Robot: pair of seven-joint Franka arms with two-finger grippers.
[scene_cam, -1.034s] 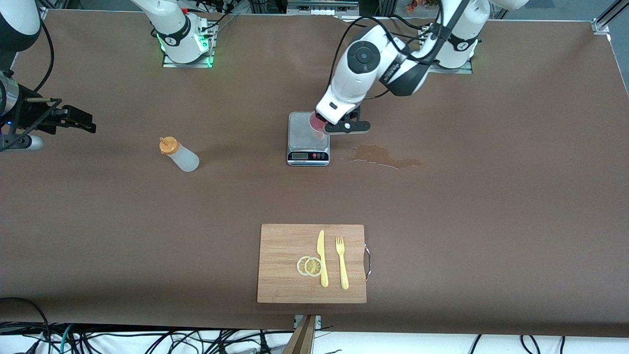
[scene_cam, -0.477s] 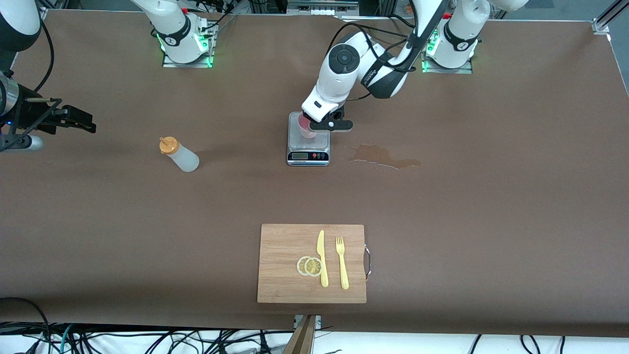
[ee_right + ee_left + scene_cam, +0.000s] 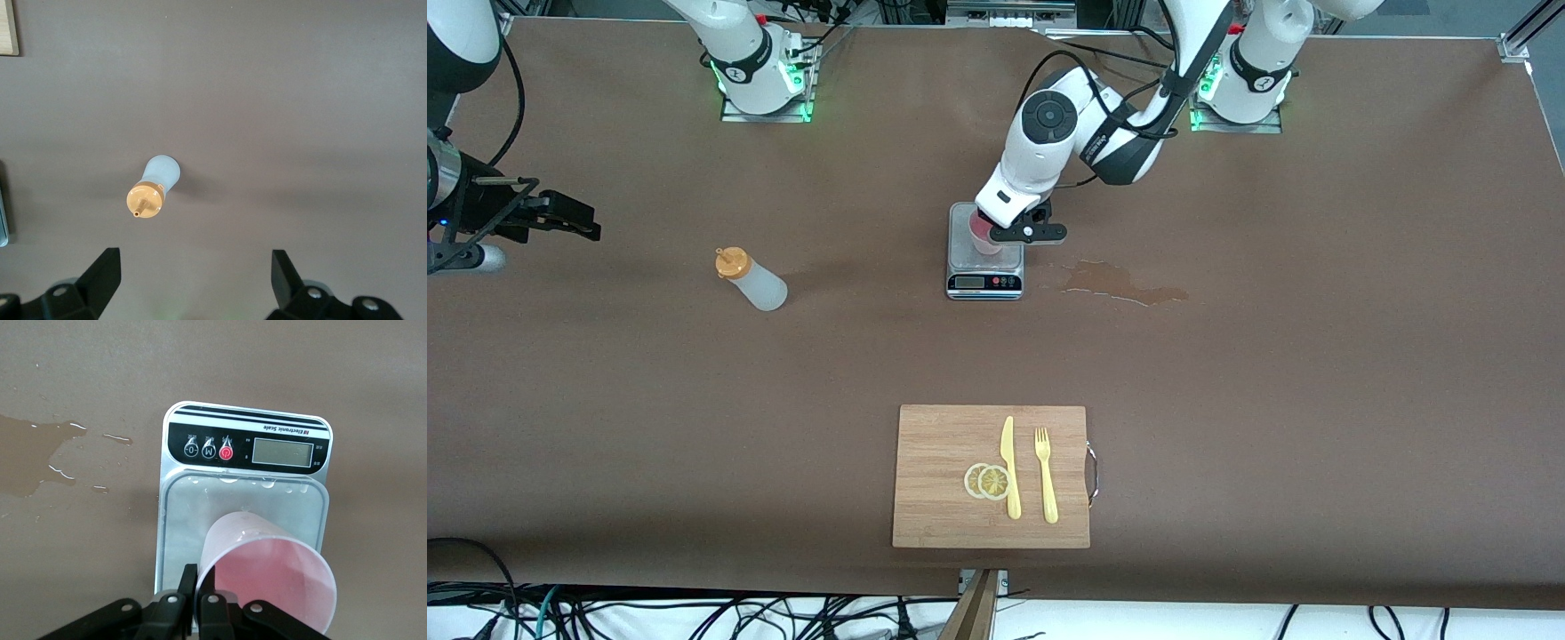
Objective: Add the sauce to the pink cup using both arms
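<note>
On the broad brown surface point(image 3: 1316, 400), the small silver kitchen scale point(image 3: 983, 267) carries the pale pink translucent tumbler point(image 3: 267, 577); the left gripper point(image 3: 198, 600) appears clamped on its rim. The whitish squeeze bottle with the orange nozzle cap point(image 3: 751, 279) stands upright toward the right arm's end, well apart from the cup; the right gripper point(image 3: 193, 277) hangs over it, jaws spread wide, the likelier one to take it.

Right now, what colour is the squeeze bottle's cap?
Orange; the sauce bottle's cap shows best in the right wrist view.
</note>
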